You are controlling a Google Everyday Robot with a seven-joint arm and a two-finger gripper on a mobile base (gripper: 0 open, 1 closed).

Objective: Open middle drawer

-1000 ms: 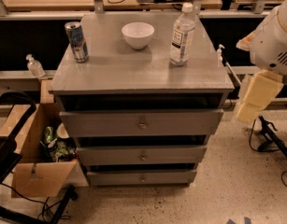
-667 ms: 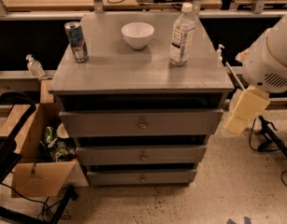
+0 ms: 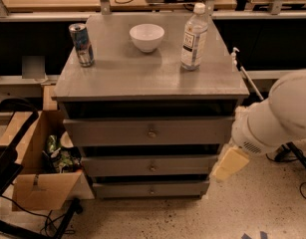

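Observation:
The grey cabinet (image 3: pixel 117 76) has three drawer fronts stacked one above the other. The middle drawer (image 3: pixel 117 166) is the mid-sized front, with a small round metal knob (image 3: pixel 152 167) at its centre. It sits flush with the other fronts. My gripper (image 3: pixel 229 164) hangs from the white arm (image 3: pixel 277 116) at the right. It is level with the middle drawer's right end, in front of that corner of the cabinet and well to the right of the knob.
On the cabinet top stand a drink can (image 3: pixel 81 45), a white bowl (image 3: pixel 146 36) and a water bottle (image 3: pixel 194 36). An open cardboard box (image 3: pixel 38 188) of rubbish and a black frame (image 3: pixel 8 158) are at the left. Cables (image 3: pixel 304 183) lie on the floor at the right.
My arm and gripper have moved down and to the left, from beside the cabinet top to the right end of the middle drawer. The drawers have not moved.

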